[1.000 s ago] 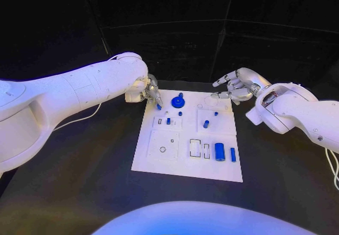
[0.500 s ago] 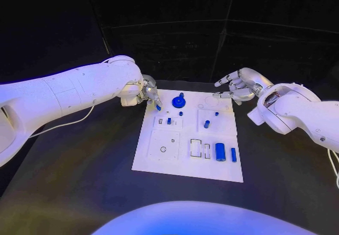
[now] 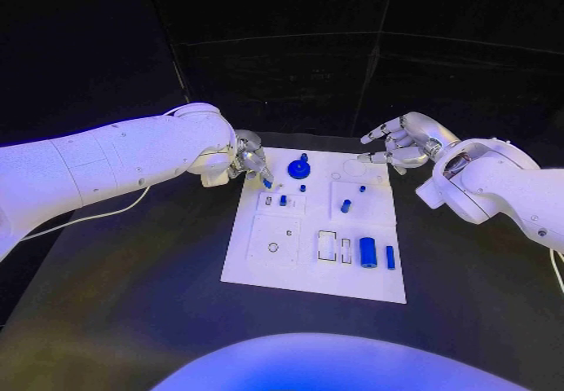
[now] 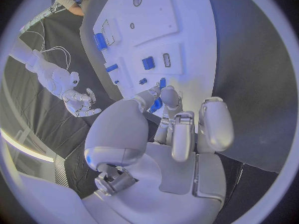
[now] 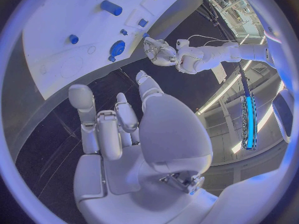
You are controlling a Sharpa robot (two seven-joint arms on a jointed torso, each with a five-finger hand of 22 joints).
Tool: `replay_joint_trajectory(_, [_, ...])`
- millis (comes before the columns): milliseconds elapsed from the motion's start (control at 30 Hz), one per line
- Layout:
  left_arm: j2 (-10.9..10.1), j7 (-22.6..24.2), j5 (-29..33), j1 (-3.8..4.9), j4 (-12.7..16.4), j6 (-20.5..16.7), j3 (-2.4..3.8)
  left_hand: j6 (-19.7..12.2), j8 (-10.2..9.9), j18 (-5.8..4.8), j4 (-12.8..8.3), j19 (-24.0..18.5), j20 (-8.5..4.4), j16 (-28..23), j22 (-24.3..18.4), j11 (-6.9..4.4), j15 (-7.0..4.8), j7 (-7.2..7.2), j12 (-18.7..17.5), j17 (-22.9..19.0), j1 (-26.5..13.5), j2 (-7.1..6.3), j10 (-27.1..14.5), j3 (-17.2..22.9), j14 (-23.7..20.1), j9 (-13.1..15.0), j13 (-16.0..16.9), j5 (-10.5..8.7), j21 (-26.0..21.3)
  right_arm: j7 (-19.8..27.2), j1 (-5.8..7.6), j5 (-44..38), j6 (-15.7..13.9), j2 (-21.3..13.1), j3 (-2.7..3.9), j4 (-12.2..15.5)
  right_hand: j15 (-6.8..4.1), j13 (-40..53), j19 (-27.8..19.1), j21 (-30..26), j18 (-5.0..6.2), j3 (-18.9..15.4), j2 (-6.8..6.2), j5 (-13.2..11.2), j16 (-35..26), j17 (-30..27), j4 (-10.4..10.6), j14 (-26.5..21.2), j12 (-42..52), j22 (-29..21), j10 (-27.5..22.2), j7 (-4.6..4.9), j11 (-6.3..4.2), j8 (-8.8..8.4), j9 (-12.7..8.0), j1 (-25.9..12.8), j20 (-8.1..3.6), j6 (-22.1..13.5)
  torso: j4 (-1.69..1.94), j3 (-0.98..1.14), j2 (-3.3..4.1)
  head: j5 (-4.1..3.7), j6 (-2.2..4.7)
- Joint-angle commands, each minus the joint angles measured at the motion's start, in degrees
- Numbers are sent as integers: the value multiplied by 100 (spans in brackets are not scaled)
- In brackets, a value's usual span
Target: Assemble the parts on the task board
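Observation:
The white task board (image 3: 300,277) lies in the middle of the table. My left hand (image 3: 248,158) hovers at its far left corner and pinches a small blue part (image 3: 266,182) at its fingertips; that part (image 4: 156,104) also shows between the fingers in the left wrist view. A round blue knob (image 3: 298,169) stands just right of that hand. My right hand (image 3: 399,142) floats over the board's far right corner with fingers spread, holding nothing. A large blue cylinder (image 3: 367,252) and a slim blue bar (image 3: 389,257) lie on the board's near right.
More small blue pegs (image 3: 345,207) stand in the board's middle blocks, with rectangular slots (image 3: 327,243) and a round hole (image 3: 273,247) nearer to me. A white cable (image 3: 88,216) trails over the black table on the left.
My left arm has shifted a little and its hand has risen slightly, but the hand stays by the board's far left corner with the blue part. The right hand has barely moved.

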Motion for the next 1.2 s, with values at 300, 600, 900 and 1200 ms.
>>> replay_joint_trajectory(300, [-335,177,-544,-244,598,-1212,-4,-35,115,-9,-649,68,-12,18,71,-21,-29,-38,-17,1509,15,-116,75,843,616,162,-30,50,65,68,8,26,5,-17,4,1,-14,0,-48,-20,49,-20,43,32,-17,444,23,347,9,-4,-5,-8,-2,35,-6,-1,-4,-19,-5,-3,0,43,-2])
replay_joint_trajectory(600, [-404,112,-726,-291,767,-1222,-5,-38,134,-11,-643,75,-16,18,84,-24,-32,-40,-4,1509,3,-135,91,882,616,174,-19,56,75,75,7,26,7,-6,4,-10,-15,-13,-53,-27,51,-24,50,35,-21,437,32,345,1,-18,-13,-8,-2,41,-6,-4,-4,-20,-19,-2,3,43,5])
replay_joint_trajectory(900, [-445,-78,-745,-302,860,-829,-6,-42,152,-10,-633,76,-19,18,79,-26,-35,-43,8,1509,-10,-151,104,919,616,186,-10,58,72,76,6,26,14,-2,4,-17,-15,-13,-53,-27,51,-24,50,35,-21,437,32,345,1,-18,-13,-8,-2,41,-6,-4,-4,-20,-10,-1,7,49,-7])
replay_joint_trajectory(1200, [-434,-151,-751,-304,857,-476,-6,-43,158,-9,-632,74,-19,18,73,-27,-36,-44,2,1509,-12,-156,101,929,616,190,-19,59,67,76,6,27,18,8,4,-22,-15,-15,-52,-27,51,-25,53,38,-22,436,35,345,0,-16,-15,-8,-2,44,-6,-2,-4,-21,-17,-2,5,58,-27])
